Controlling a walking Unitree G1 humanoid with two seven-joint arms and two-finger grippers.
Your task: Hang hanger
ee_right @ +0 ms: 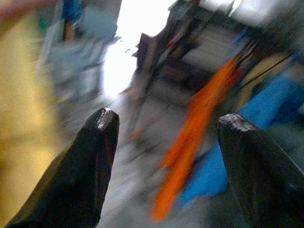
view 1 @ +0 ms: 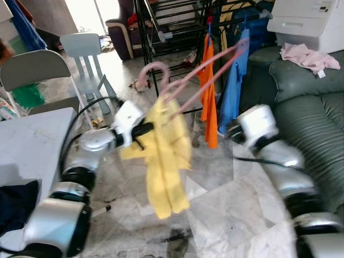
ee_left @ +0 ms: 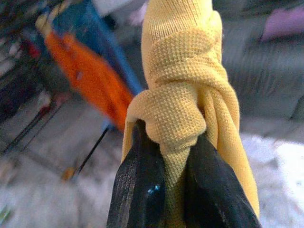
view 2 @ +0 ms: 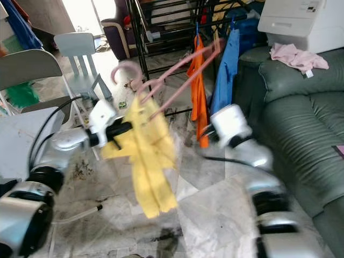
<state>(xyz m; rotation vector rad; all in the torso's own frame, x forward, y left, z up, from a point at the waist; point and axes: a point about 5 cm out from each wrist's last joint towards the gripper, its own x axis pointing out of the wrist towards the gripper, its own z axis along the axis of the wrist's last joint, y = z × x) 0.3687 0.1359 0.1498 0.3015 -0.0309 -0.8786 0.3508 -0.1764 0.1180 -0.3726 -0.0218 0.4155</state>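
Left claw clamped on yellow cloth | pink hanger slants up to far right, hook near-left | right claw agape, empty

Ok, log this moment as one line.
left gripper: shut on yellow garment | pink hanger: raised | right gripper: open | drying rack: ahead

Yellow garment of coarse knitted cloth, left end effector fingers smooth glossy black plastic, pink hanger smooth plastic, floor polished veined marble, sofa ribbed grey-green upholstery
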